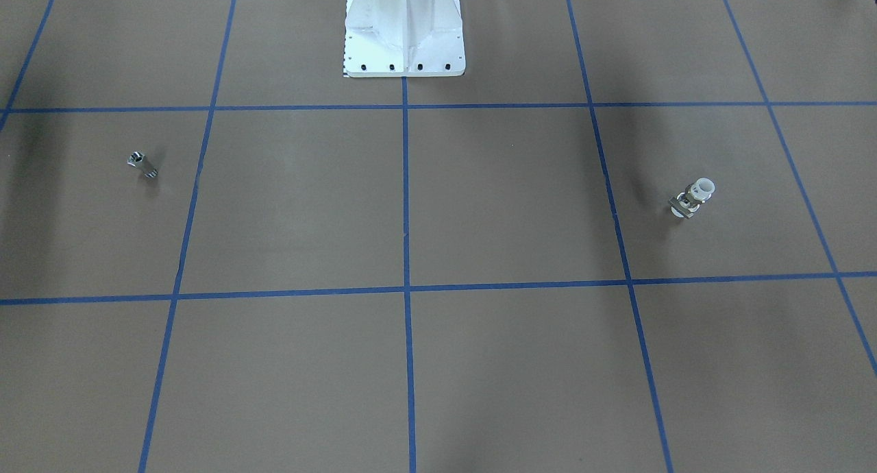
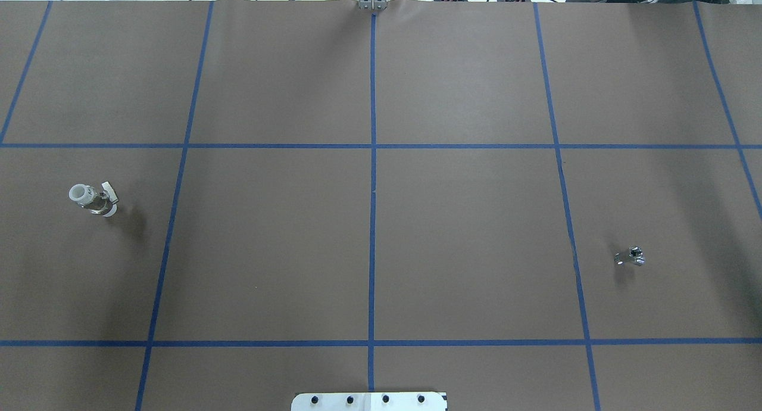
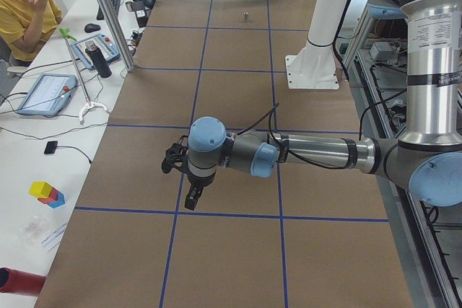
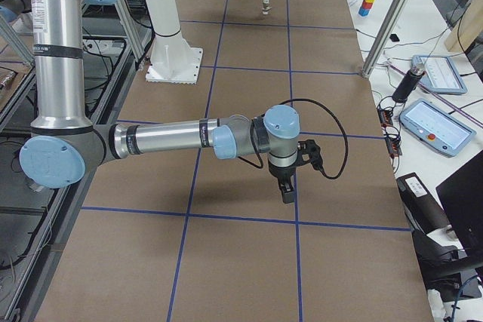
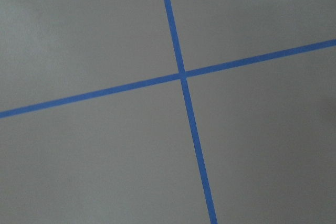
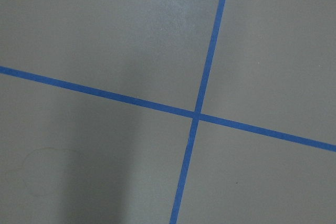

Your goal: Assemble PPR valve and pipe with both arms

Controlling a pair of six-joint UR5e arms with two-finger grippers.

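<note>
Left tool (image 3: 192, 194) is hanging well above the desk (image 3: 238, 250) at centre-left of the exterior left view. Its black fingers are pointing down at the end of the left arm (image 3: 317, 153), which is reaching level across the frame from the right edge. This side view is the only one showing it, so whether it is open or closed cannot be told. Right tool (image 4: 287, 188) is hanging likewise near the middle of the exterior right view, on the right arm (image 4: 166, 141) coming in from the left edge, and its state cannot be told either. Each wrist camera is looking down on brown desk surface and a crossing of blue tape lines (image 5: 182, 74).

The PPR valve (image 2: 93, 199) is sitting at the far left of the overhead view, at mid-height, with one white end up and its silver lever jutting to the side. In the front-facing view it (image 1: 693, 199) is showing at the right. The pipe (image 2: 630, 257) is resting at the far right of the overhead view, slightly lower, and at the left of the front-facing view (image 1: 142, 164), well apart from the valve. The white pedestal (image 1: 404, 41) is standing at the top centre of the front-facing view, between the two parts.
</note>
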